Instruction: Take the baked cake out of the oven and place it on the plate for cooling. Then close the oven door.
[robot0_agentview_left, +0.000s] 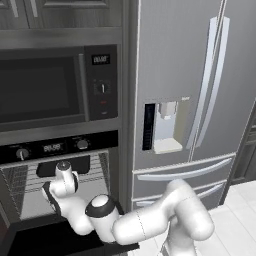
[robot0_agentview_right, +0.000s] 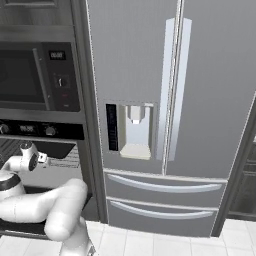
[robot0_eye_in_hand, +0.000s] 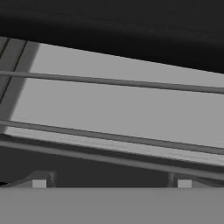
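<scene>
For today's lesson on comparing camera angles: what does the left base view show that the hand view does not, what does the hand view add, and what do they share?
Left base view alone: the microwave above the oven with its two knobs and display, the oven door dropped open, the fridge alongside, and the white arm reaching into the oven cavity.

Hand view alone: a close look at the wire rack bars, a dark mass above them that I cannot identify, and the two fingertips of the gripper standing well apart, jaws open.

Both: the oven's interior with its racks.
</scene>
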